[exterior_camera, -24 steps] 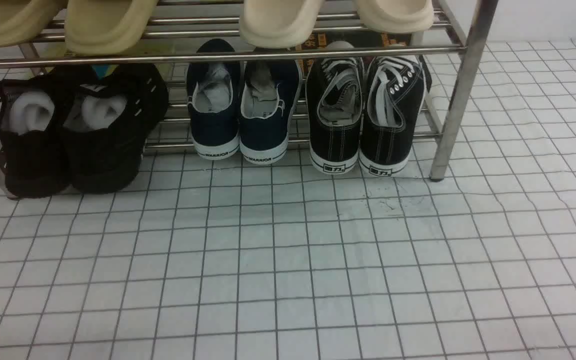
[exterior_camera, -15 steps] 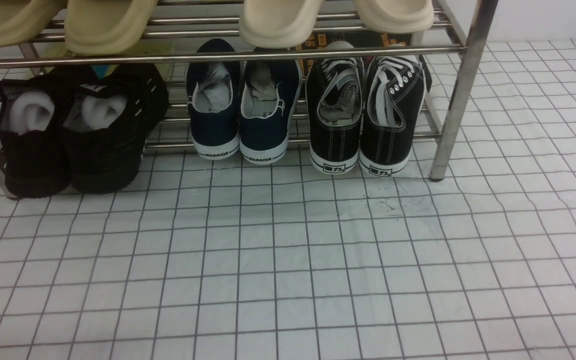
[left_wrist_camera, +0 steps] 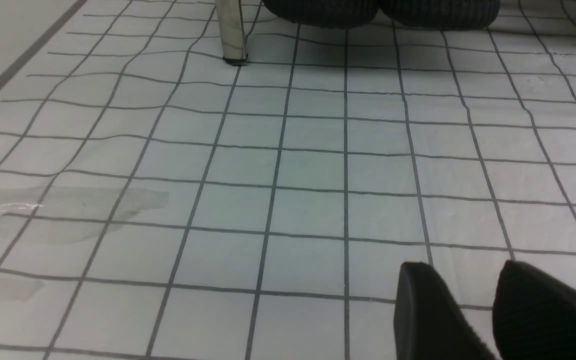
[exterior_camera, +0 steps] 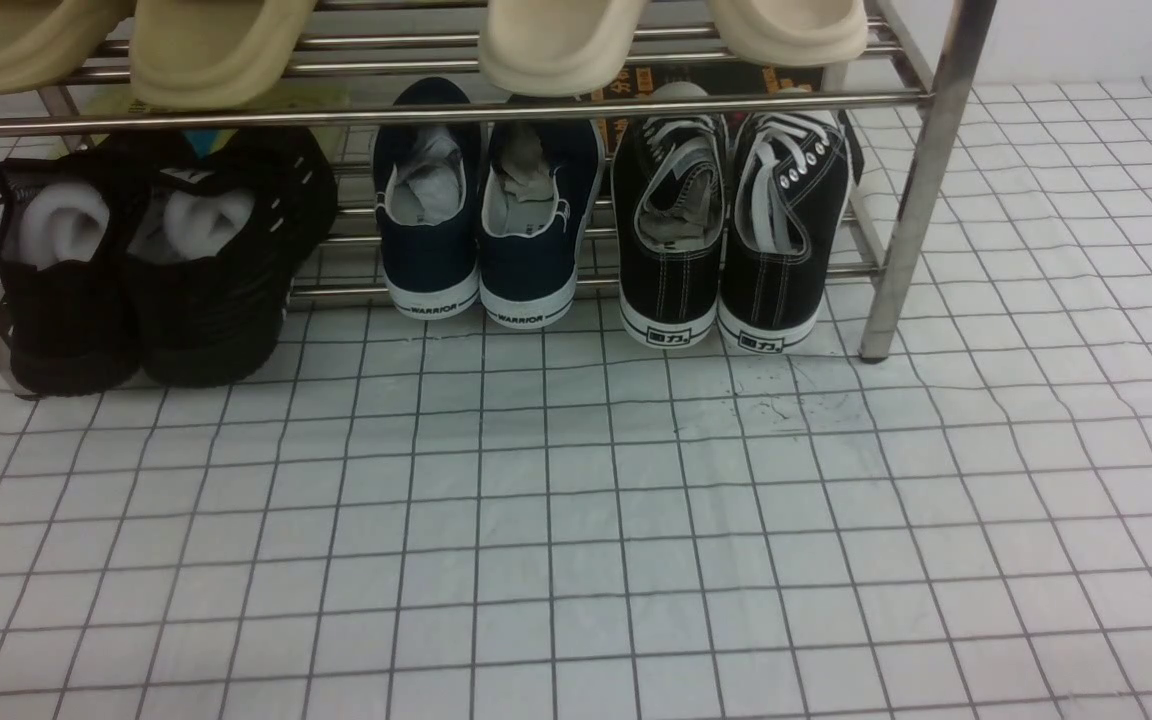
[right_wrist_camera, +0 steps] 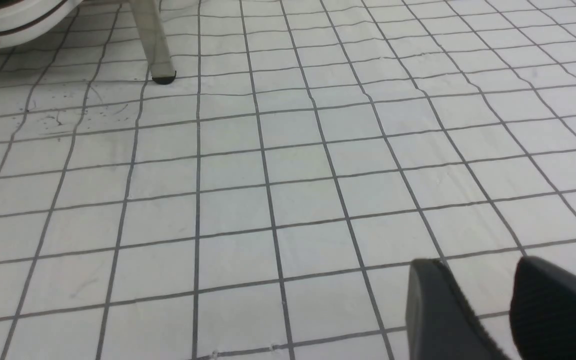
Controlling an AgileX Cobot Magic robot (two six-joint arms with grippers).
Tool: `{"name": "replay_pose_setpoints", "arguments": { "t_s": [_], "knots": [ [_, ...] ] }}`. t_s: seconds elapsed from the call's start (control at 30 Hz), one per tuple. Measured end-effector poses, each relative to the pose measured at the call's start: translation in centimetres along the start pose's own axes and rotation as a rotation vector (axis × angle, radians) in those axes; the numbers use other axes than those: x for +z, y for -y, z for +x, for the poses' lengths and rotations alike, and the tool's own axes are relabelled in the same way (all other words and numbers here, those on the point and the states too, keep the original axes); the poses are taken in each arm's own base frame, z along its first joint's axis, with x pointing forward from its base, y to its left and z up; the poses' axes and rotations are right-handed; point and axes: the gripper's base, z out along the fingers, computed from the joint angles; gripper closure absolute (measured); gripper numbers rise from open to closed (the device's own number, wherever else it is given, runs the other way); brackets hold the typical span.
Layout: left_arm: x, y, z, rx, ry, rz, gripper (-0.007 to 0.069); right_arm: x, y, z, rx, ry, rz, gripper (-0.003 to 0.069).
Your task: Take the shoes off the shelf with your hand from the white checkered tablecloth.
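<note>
Both black canvas sneakers (exterior_camera: 669,290) stand side by side on the lower tier of the chrome shoe rack (exterior_camera: 921,200), heels towards us. We judge the task to be at its outset: neither shoe is off the rack, so reaching, gripping and removal all remain. The left hand (left_wrist_camera: 465,267) and the right hand (right_wrist_camera: 478,262) are each parted by a modest gap, with nothing between the fingers, above the white checkered tablecloth (exterior_camera: 536,500). The front view gives us the whole pair, laces included, but neither hand clearly. The right wrist view supplies that hand's fingers, with only part of a marked white sole near a rack leg; the left wrist view adds clear tape (left_wrist_camera: 138,199) on the cloth, which we cannot find in the front view.
</note>
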Motion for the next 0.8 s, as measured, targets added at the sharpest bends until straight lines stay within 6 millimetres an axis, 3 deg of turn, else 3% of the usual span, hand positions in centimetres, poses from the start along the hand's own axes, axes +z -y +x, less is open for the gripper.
{"name": "replay_pose_setpoints", "arguments": {
  "t_s": [0.6, 0.73, 0.77, 0.8],
  "knots": [
    [0.0, 0.0, 0.0, 0.0, 0.0, 0.0, 0.0384, 0.0, 0.0, 0.0, -0.003, 0.002, 0.002, 0.0418],
    [0.0, 0.0, 0.0, 0.0, 0.0, 0.0, 0.0384, 0.0, -0.7, -0.1, 0.371, 0.003, -0.076, 0.0418],
    [0.0, 0.0, 0.0, 0.0, 0.0, 0.0, 0.0384, 0.0, -1.1, -0.1, 0.591, -0.012, -0.121, 0.0418],
    [0.0, 0.0, 0.0, 0.0, 0.0, 0.0, 0.0384, 0.0, -1.2, -0.1, 0.692, -0.021, -0.139, 0.0418]
  ]
}}
